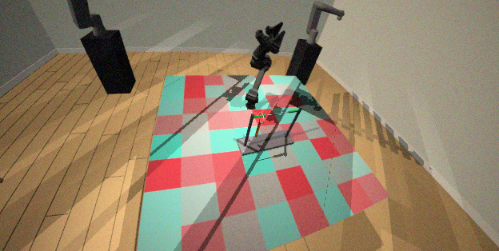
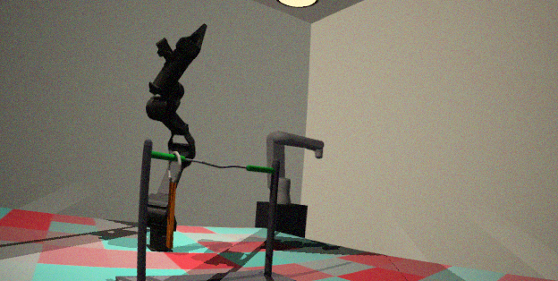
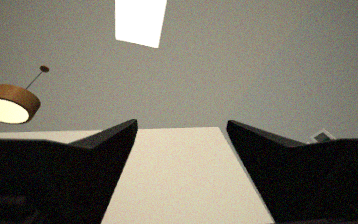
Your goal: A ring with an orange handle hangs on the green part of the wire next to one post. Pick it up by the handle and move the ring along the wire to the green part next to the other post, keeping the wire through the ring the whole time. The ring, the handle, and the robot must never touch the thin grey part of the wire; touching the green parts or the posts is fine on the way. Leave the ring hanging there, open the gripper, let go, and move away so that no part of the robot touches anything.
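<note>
Handle — upright, ring uppermost

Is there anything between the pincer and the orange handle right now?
Nothing visible blocks it. The pincer is open, raised and pointing at the ceiling, well above the handle, which hangs from the ring beside the left post.
</note>
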